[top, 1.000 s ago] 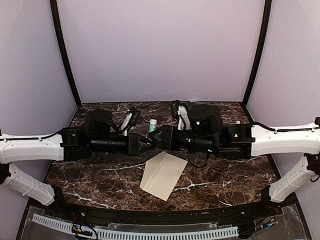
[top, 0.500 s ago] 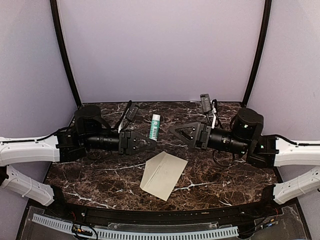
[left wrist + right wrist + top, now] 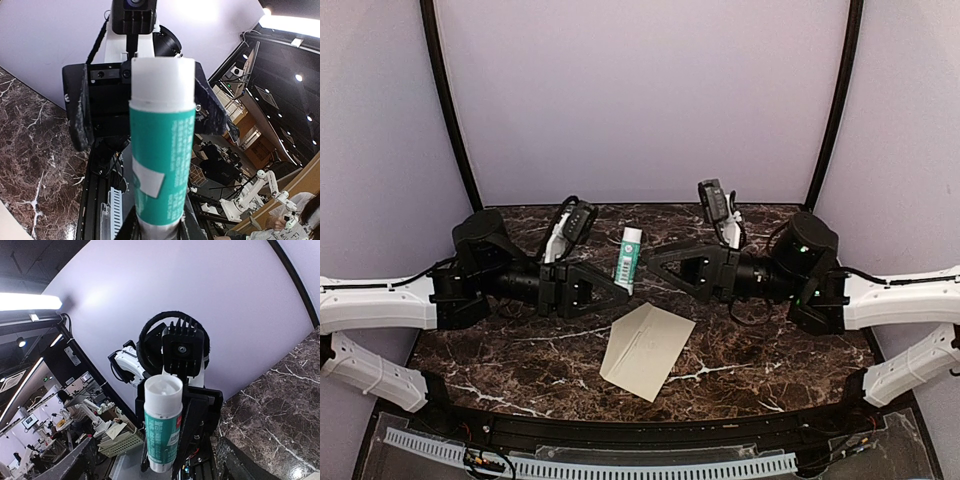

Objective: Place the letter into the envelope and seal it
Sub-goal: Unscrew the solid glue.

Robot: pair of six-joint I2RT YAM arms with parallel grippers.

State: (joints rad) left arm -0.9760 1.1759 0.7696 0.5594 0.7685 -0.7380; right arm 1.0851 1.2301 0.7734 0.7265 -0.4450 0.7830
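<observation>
Envelope [image 3: 647, 350]: cream-beige, lying flat and askew on the near middle of the marble table [image 3: 780, 350], apart from both arms and untouched. Whether its flap is folded down cannot be told from above. Letter: no white sheet shows in any view, so it is judged already inside the envelope, which hides its contents. Glue stick [image 3: 630, 258]: teal tube raised above the table behind the envelope, with its white cap [image 3: 162, 80] apparently on. Left gripper [image 3: 616, 282]: clamped on the tube's lower end. Right gripper [image 3: 658, 263]: fingers spread wide, holding nothing, just beside the tube and facing its capped end. Progress: insertion apparently done. Left to do: uncapping, gluing the flap and pressing it shut.
</observation>
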